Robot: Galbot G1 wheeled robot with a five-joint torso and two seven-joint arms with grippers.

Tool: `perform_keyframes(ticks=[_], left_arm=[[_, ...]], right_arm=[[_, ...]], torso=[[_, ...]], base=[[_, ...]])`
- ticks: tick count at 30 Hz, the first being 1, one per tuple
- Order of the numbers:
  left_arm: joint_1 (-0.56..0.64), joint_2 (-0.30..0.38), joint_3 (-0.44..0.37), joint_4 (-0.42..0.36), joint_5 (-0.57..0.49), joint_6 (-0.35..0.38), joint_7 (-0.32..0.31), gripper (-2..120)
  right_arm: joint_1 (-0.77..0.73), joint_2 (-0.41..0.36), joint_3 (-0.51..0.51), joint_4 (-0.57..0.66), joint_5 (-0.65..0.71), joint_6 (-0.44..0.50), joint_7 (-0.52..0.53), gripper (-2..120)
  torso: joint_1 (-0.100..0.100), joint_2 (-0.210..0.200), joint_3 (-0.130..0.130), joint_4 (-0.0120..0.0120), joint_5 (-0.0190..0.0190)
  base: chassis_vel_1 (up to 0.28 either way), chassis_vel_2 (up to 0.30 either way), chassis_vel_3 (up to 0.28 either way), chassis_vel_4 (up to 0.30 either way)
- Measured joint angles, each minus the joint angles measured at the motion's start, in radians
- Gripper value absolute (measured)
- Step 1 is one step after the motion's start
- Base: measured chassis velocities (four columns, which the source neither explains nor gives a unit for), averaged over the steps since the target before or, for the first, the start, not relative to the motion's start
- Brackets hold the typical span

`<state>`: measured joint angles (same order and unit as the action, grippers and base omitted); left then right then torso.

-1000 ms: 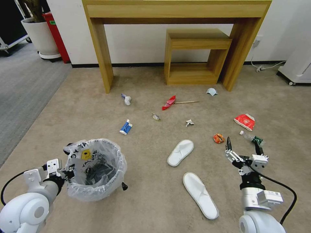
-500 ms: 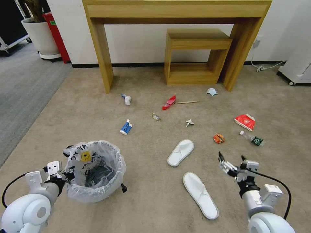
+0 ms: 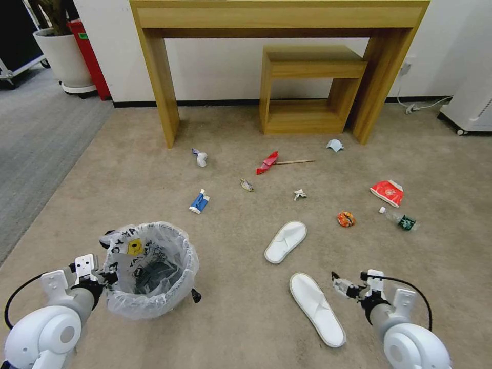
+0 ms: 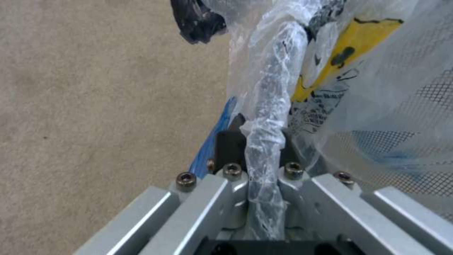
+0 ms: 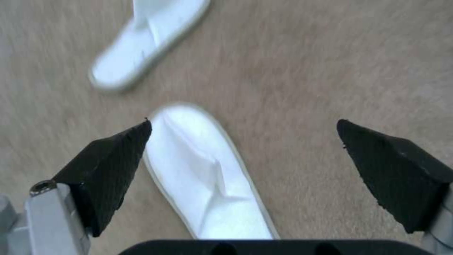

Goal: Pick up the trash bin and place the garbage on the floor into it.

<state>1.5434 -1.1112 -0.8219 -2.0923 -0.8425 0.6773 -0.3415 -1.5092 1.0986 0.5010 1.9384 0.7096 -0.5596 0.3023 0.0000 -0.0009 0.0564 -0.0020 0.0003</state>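
Your trash bin (image 3: 148, 271) wears a crinkly, glossy translucent plastic bag over black mesh, and the floor (image 3: 246, 318) is matt short-pile carpet. The nearer slipper (image 3: 316, 308) looks like soft white cloth, while the desk (image 3: 277, 20) is smooth pale wood.

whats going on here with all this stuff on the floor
A two-armed robot is tidying litter off the carpet. Its left tool is clamped on the bagged rim of the trash bin, holding it at the robot's left. Its right tool hangs open just beside the nearer white slipper, not touching it. The other slipper, the blue-white carton, red wrappers and bottle lie scattered beyond.
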Motion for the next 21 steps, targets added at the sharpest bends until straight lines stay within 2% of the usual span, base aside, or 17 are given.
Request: perform_keyframes(ticks=[5,9,15,21], left_arm=[[0.006,-0.020,-0.002,0.003,0.020,-0.007,0.000,1],[0.009,-0.034,-0.002,0.004,0.031,-0.011,0.000,1],[0.011,-0.045,-0.006,0.004,0.038,-0.015,0.000,1],[0.006,-0.053,-0.011,0.007,0.038,-0.017,0.000,1]], right_arm=[[0.066,-0.078,-0.088,-0.097,-0.022,-0.057,-0.038,100],[0.113,-0.118,-0.153,-0.152,-0.046,-0.063,-0.053,100],[0.175,-0.138,-0.234,-0.207,-0.055,-0.064,-0.070,100],[0.273,-0.142,-0.357,-0.291,-0.072,-0.042,-0.080,100]], torso=[[0.000,0.000,0.000,-0.0001,-0.0001],[0.000,0.000,0.000,0.0001,-0.0004],[0.000,0.000,0.000,0.0001,-0.0003],[0.000,0.000,0.000,0.0000,0.0000]], base=[[0.000,0.000,0.000,0.000],[0.000,0.000,0.000,0.000],[0.000,0.000,0.000,0.000],[0.000,0.000,0.000,0.000]])
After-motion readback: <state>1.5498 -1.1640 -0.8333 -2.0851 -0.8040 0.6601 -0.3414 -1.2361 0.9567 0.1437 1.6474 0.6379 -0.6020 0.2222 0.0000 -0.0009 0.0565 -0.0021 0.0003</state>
